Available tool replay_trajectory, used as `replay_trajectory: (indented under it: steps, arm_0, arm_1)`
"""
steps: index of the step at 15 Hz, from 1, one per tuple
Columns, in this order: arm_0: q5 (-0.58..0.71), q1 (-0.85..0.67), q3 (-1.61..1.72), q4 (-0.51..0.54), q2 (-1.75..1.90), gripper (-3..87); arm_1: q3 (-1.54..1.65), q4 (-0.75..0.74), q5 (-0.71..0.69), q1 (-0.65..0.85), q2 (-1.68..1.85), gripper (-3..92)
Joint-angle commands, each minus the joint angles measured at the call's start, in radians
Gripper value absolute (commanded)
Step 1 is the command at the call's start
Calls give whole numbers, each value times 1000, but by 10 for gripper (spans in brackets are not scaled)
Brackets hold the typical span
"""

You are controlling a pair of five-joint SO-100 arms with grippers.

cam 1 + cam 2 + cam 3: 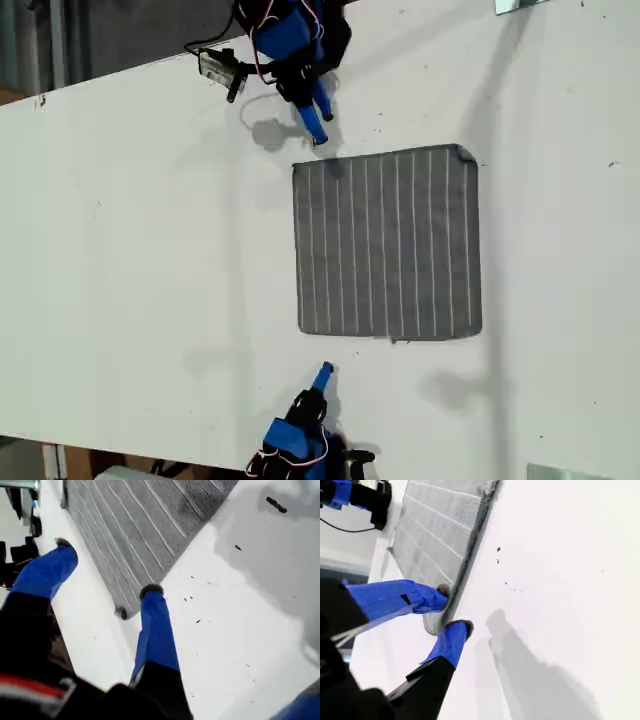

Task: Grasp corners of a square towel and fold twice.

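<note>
**Two corners lined up, neither lifted**

The white table (120, 250) is bare apart from a few dark specks and the shadows of my arms. The towel (385, 245) lies flat and unfolded on it, right of centre in the exterior view, with its stripes running straight and one far corner slightly curled.

My first gripper (106, 566) is spread wide. Its blue fingers straddle one near corner (122, 611), which lies on the table just past the tips, with nothing held. My second gripper (453, 610) has its jaws drawn close together, and the other near corner (432, 625) lies just past them. Neither finger touches the hem, and the cloth is not pinched.

Risks as I judge them:

- **Missed grip:** the first gripper could close on air or scrape the table if it does not come lower, because the cloth lies so flat.
- **Pushed corner:** a finger could shove the soft corner ahead of it and bunch the fabric instead of sliding under.
- **Thin hold:** the second gripper may get only the hem's very tip between its jaws, so the cloth could slip out once lifted.
- **Uneven lift:** if one side rises before the other, the towel will skew and the fold will land crooked.
</note>
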Motion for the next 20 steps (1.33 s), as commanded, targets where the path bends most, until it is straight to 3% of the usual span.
replay_trajectory:
  steps: [1,7,9,10,12,14,15,18,20]
  arm_0:
    - [-520,-186,6,-9,-54,104]
    - [-457,-172,6,-9,-25,106]
    - [-494,-127,6,-32,0,142]
    - [-468,-132,-63,-72,-12,137]
    - [-417,-140,-387,-97,-403,131]
    - [-425,-57,-758,-28,-1042,137]
    - [-453,-20,-787,-43,-1195,140]
    - [-574,80,-522,-288,-1103,151]
    - [-614,103,-442,-324,-999,148]
  arm_1:
    - [-3,18,-132,-66,-3,95]
    - [-2,17,-133,-72,-6,99]
    - [-11,9,-137,-77,-44,176]
    - [-115,15,-206,-11,-184,198]
    - [-646,60,-380,58,-922,253]
    - [-1058,124,-468,-12,-1443,283]
    - [-1129,127,-456,-84,-1572,362]
    - [-1186,100,-272,-354,-1758,387]
    - [-1195,3,-195,-456,-1799,384]
